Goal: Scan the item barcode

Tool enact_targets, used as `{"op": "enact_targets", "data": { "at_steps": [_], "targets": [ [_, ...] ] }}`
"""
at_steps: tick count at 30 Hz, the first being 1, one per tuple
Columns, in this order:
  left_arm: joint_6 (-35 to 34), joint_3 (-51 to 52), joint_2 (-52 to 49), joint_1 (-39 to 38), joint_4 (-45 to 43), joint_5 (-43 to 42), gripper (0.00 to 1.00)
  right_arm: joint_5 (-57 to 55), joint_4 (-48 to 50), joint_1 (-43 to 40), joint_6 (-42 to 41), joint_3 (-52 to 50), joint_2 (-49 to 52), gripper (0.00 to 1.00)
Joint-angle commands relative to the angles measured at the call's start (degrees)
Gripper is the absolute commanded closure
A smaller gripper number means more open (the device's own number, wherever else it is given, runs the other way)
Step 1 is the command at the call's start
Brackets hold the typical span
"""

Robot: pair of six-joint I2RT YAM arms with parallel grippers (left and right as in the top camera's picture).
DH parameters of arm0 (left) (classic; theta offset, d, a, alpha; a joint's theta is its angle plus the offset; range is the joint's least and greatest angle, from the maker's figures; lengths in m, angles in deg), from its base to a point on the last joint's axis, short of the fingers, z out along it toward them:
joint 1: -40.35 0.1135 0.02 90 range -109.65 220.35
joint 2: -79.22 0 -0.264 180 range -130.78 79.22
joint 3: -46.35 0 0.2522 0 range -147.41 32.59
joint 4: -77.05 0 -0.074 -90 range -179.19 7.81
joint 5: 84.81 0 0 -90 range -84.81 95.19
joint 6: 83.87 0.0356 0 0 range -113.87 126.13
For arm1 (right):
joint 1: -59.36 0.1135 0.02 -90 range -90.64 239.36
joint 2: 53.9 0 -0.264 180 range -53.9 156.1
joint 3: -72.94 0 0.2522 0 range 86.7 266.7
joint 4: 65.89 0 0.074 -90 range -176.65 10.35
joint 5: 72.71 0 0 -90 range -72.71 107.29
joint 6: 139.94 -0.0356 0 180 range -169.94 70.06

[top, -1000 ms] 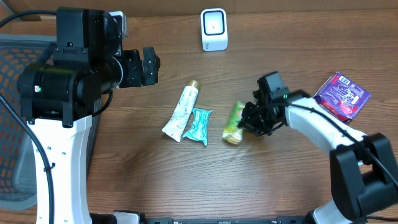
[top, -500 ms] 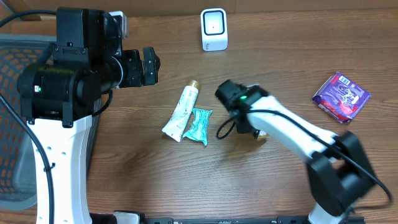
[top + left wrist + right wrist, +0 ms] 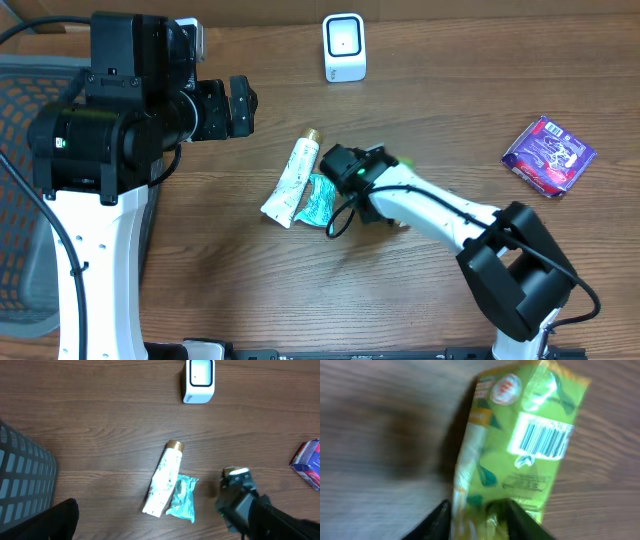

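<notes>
Tabletop (image 3: 380, 420): green packet (image 3: 520, 445) lies within parted right tool (image 3: 479, 510).

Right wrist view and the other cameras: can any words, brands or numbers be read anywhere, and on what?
Green packet: barcode and round reddish logo, print blurred, no word readable.
Purple packet: white lettering, too small to read.
White tube and teal packet: print too small.
White scanner: no text visible.

Left arm (image 3: 95, 250) and right arm (image 3: 440, 208): white links, black joints, black cables; small green lights
</notes>
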Motion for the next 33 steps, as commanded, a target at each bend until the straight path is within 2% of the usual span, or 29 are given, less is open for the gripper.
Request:
{"op": "enact_targets", "data": {
  "at_steps": [1,2,4,8,10,15,20,23,26,33],
  "targets": [
    [1.1,-0.5,-0.3,0.0,0.0,0.2,0.00,2.2,0.6,1.5,1.2,0.5,0.8,0.51],
    [1.1,-0.5,-0.3,0.0,-0.1,0.2,0.00,2.8,0.9,1.6,1.2,0.6,0.8,0.42],
    [1.1,-0.5,-0.3,0.0,0.0,0.2,0.00,3.8,0.5,1.6,-0.3,1.4,0.7,0.14],
    [1.1,-0.5,-0.3,-0.1,-0.1,0.2,0.00,4.4,-1.9,0.9,-4.4,5.9,-1.6,0.09],
    [1.1,-0.5,-0.3,-0.1,-0.1,0.2,0.00,6.3,-2.8,-0.1,-4.2,9.2,-3.8,0.00],
    [1.1,-0.5,-0.3,-0.1,0.0,0.2,0.00,12.9,-6.9,-5.0,2.9,16.3,-8.2,0.00],
    [1.1,-0.5,-0.3,-0.1,-0.1,0.2,0.00,18.0,-11.1,-12.6,6.8,15.9,-8.9,0.00],
    [1.1,-0.5,-0.3,-0.1,-0.1,0.2,0.00,22.8,-10.8,-17.4,7.7,12.8,-8.9,0.00],
    [1.1,-0.5,-0.3,-0.1,-0.1,0.2,0.00,29.4,-7.3,-20.5,12.2,7.9,-8.9,0.00],
    [1.1,-0.5,-0.3,-0.1,-0.1,0.2,0.00,41.9,3.7,-23.4,17.7,-4.8,-8.9,0.00]
  ]
}}
